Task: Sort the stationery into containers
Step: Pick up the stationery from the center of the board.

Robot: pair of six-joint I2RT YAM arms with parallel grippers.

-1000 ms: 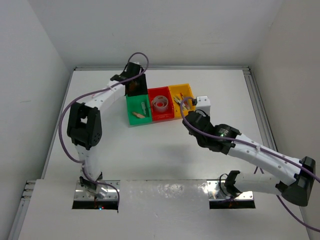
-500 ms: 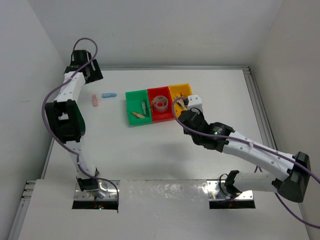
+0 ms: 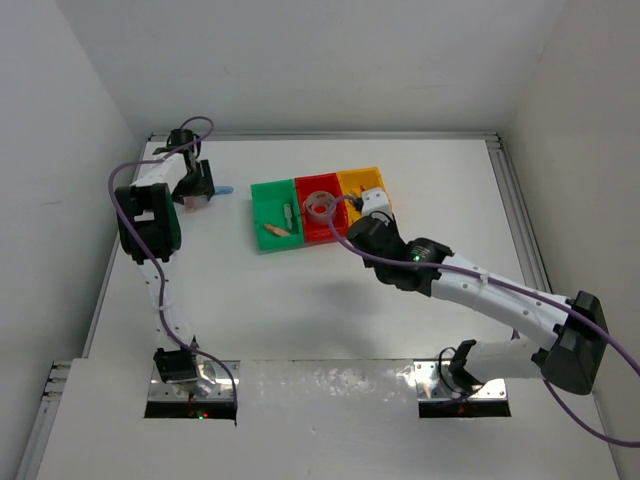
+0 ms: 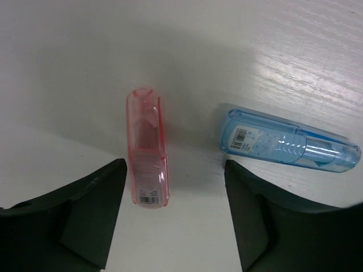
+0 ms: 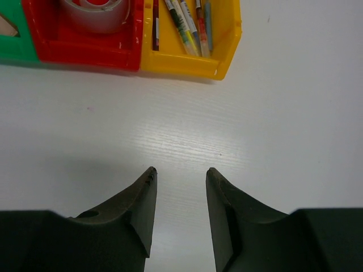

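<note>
White desk [image 3: 300, 300] under both my arms. Three bins joined in a row: green bin [image 3: 262, 195], red bin [image 3: 318, 181], yellow bin [image 3: 360, 176].

My right gripper [image 5: 180, 175] sits at the near side of the row. It's part open w/ nothing in it, just bare desk between the fingers. Yellow bin is straight ahead of it, red bin ahead and off to one side, green bin only at the far edge of that wrist view. The tape roll [image 5: 96, 17] is in the red bin. The pens [image 5: 190, 22] lie side by side in the yellow bin, roughly lengthwise. The green bin holds a beige piece [image 3: 278, 229] and smth small beside it, too small to tell.

My left gripper [image 4: 173, 170] is well away from the bins, pointed down at the desk, spread wide, holding nothing. The pink piece [image 4: 146, 153] lies flat w/ its near end between the fingers, just beside one of them; can't tell if it touches. The blue piece [image 4: 283, 147] is flat too, ahead of the other finger, outside the gap, apart from the pink piece and angled to it.
</note>
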